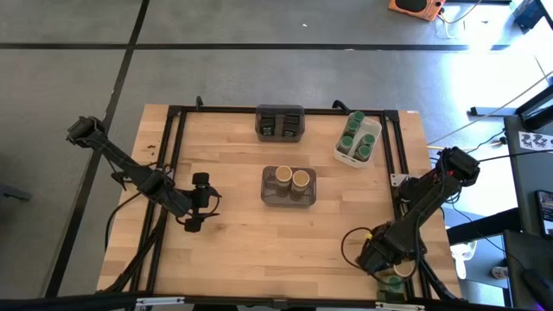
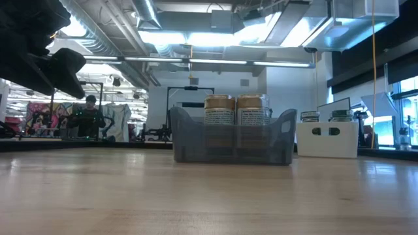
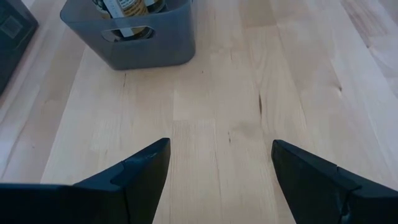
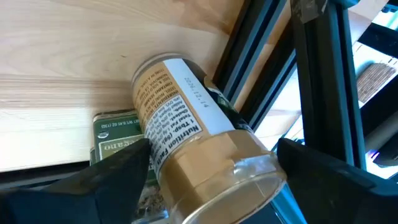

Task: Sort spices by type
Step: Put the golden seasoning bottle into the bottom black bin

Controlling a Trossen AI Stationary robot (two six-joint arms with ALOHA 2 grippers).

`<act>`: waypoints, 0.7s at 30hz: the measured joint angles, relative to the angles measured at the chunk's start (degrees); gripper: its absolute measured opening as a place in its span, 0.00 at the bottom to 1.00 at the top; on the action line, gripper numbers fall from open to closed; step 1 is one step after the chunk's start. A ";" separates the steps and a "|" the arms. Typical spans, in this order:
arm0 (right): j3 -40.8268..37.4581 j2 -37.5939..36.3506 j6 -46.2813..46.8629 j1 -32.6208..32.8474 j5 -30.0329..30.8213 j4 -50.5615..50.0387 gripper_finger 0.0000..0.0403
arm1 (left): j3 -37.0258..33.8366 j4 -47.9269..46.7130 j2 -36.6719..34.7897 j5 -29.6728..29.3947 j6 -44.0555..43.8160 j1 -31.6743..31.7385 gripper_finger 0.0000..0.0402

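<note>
High view: two tan-lidded jars point(image 1: 289, 179) stand in the grey bin point(image 1: 289, 199) mid-counter point(image 1: 242, 250); green-lidded jars point(image 1: 356, 131) fill the white tray point(image 1: 340, 155).
Left wrist view: left gripper point(image 3: 217, 163) spread, empty, above bare wood.
Right wrist view: right gripper point(image 4: 211, 163) spread around a tilted tan-lidded jar point(image 4: 193, 155) at the counter's corner.

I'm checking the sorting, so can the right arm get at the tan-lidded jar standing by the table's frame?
Probably yes. The right end effector is open with the tan-lidded jar standing between its fingers; the black frame rail sits close alongside.
</note>
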 joint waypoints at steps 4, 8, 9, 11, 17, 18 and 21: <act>0.00 0.00 0.00 0.00 -0.13 -0.04 0.86 | 0.00 0.00 0.00 0.00 0.02 0.00 0.69; 0.00 0.00 0.02 0.00 -0.33 0.38 0.86 | 0.00 0.00 0.00 0.00 0.02 0.00 0.69; 0.00 0.00 0.00 0.00 -0.50 0.65 0.86 | 0.00 -0.02 0.00 0.00 0.02 0.00 0.69; 0.00 0.00 0.00 0.00 -0.96 0.81 0.86 | 0.00 -0.03 0.00 0.00 0.02 0.00 0.69; 0.00 0.00 -0.02 -0.07 -1.53 0.78 0.82 | 0.00 -0.03 0.00 0.00 0.02 0.00 0.69; 0.01 0.00 -0.04 -0.07 -1.52 0.72 0.80 | 0.00 -0.03 0.00 0.00 0.02 0.00 0.69; 0.09 -0.09 -0.20 -0.07 -0.48 0.57 0.73 | 0.00 -0.04 0.00 0.00 0.02 0.00 0.69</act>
